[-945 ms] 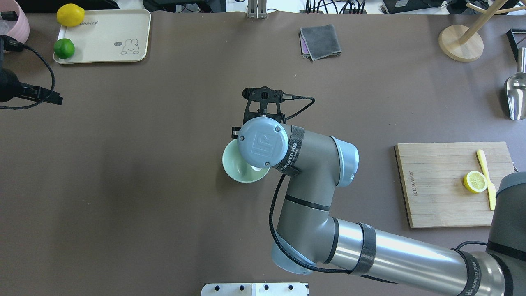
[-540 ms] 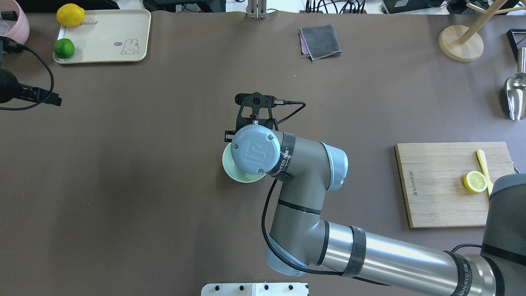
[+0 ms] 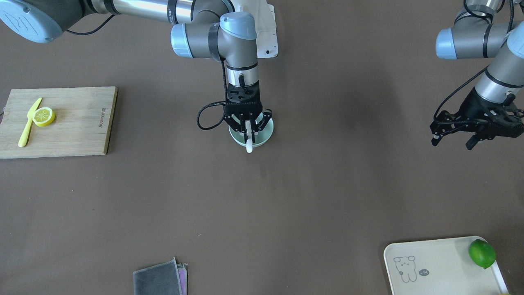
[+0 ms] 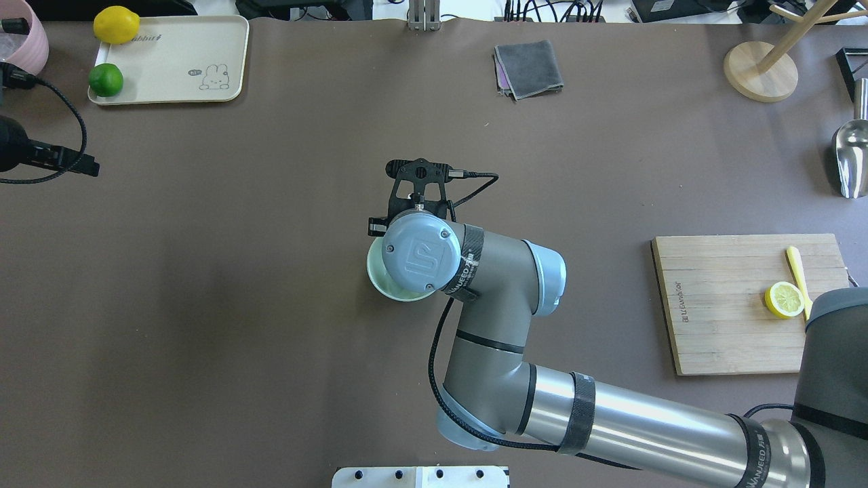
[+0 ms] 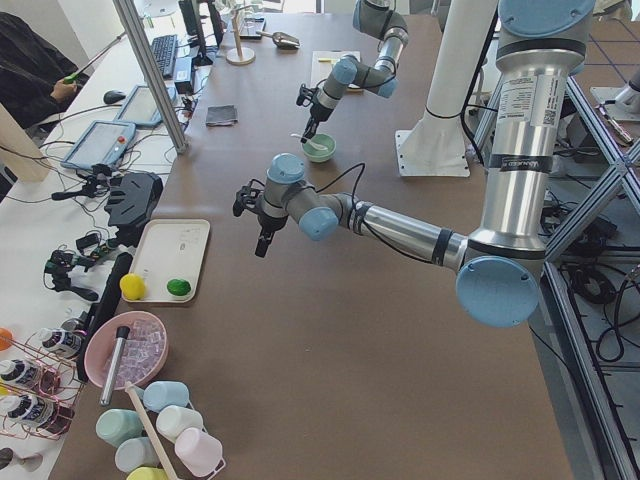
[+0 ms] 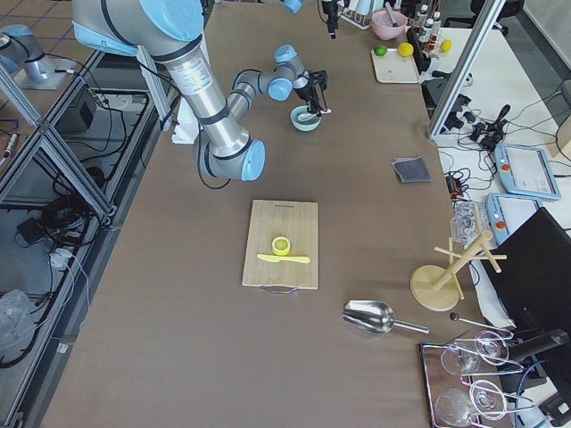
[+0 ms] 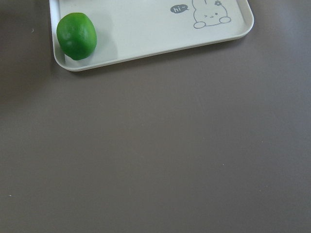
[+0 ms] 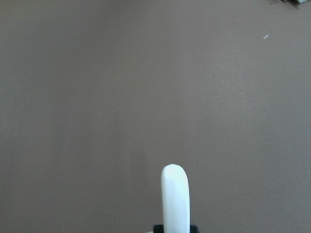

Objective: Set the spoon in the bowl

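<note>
The right gripper [image 3: 249, 132], clamped on the handle of the spoon [image 3: 249, 147], hung over the bowl [image 3: 267, 135]. It needed to lower the scoop inside before releasing, lest the spoon tip out.

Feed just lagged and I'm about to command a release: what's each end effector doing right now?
Left end effector: open, holding nothing.
Right end effector: closed, holding the spoon.

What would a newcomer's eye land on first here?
Mid-table, the right pincer grips a white spoon at a mint bowl. After that, the bright spots stand out: a lemon slice on the board at one end of the table, and a lime on the tray at the other.
</note>
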Available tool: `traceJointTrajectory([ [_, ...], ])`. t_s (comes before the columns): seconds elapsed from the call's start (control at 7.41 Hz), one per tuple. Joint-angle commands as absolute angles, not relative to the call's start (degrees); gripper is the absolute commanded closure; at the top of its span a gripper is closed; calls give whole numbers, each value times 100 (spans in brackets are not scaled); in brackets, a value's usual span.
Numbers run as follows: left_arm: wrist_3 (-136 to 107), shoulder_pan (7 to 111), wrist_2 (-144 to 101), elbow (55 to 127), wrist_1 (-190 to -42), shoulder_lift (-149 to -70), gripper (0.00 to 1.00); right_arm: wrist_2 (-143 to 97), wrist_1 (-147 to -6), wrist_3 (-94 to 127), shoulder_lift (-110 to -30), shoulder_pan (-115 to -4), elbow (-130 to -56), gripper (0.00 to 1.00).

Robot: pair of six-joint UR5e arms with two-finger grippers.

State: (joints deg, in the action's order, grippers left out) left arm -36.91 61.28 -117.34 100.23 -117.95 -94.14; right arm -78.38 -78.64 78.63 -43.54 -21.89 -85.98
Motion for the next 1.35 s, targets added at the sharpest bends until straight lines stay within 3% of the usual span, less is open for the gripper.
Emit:
traceJointTrajectory([
  [0.0, -3691, 6126, -11733, 10020, -11795, -9413, 2, -7822, -7857, 7928, -4359, -2110, -8596, 0],
  [0.27, -3691, 6126, -11742, 10055, -11786, -9413, 2, -8075, -7892, 7858, -4307, -2301, -8814, 0],
  [0.67, -3271, 6441, -12065, 10116, -11751, -9404, 2, -9820, -8233, 7570, -4359, -3459, -9341, 0],
  [0.94, -2869, 6697, -12348, 10597, -11725, -8915, 2, -10482, -9162, 6406, -5076, -4258, -10410, 0],
  [1.21, -1896, 7126, -12305, 10661, -11716, -8580, 2, -11544, -9325, 4859, -5990, -5286, -10643, 0],
])
